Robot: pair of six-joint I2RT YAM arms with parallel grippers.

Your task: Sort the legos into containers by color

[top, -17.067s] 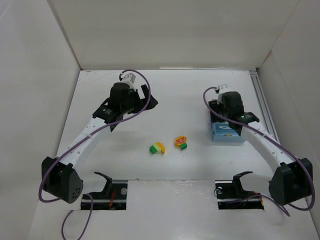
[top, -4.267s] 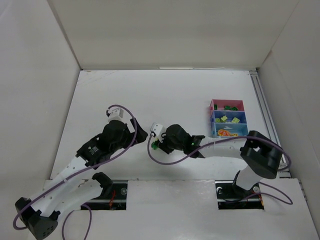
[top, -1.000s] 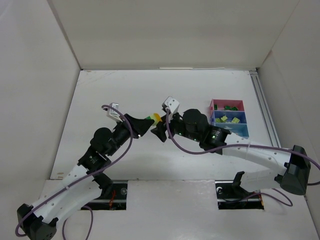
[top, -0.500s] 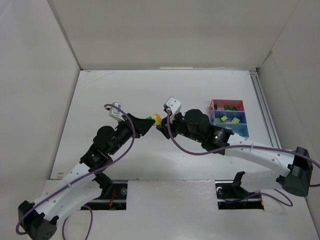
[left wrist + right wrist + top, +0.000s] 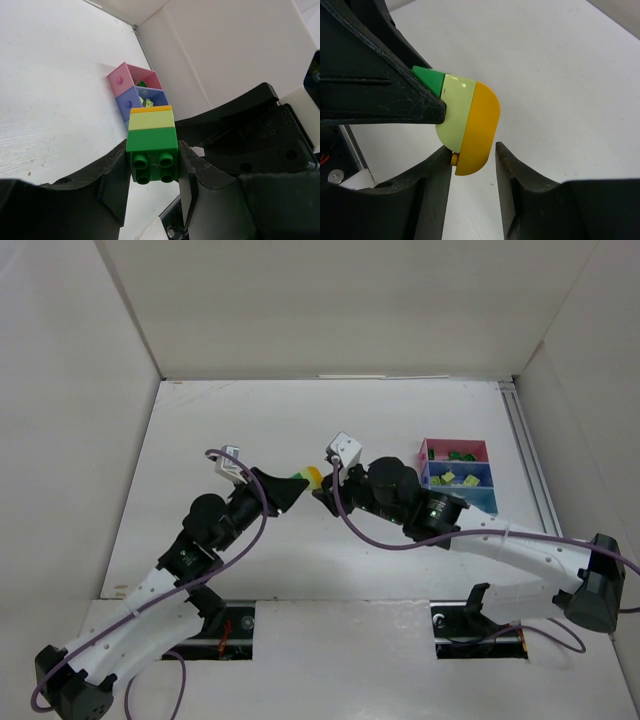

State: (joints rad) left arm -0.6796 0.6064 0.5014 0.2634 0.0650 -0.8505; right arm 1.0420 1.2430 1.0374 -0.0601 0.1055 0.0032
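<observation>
Task looks nearly done. In the top view the containers sit at the right of the worktop. The pink tray has dark green legos in it and the dark blue tray has pale yellow-green ones. The light blue tray is partly behind the right arm, contents can't be read. No other loose bricks show on the worktop, though the arms could hide some.

What's left, by my read: one three-brick clump, held mid-air over the worktop centre, well apart from the containers. It needs pulling apart, then each piece goes to its tray.

The clump is a short stack. The green brick is at the base with its studs facing the left wrist camera, the pale yellow-green brick is in the middle, and a thin orange brick with a rounded edge caps the far end. All three are pressed tight, no gaps.

The left end effector is clamped on the green brick, fingers flat on both sides. The right end effector faces it tip to tip. Its jaws are narrow but not closed, straddling the lower edge of the orange brick. One finger is just beside the brick and the other is slightly apart. Likely step: close on the orange and pull it off.
</observation>
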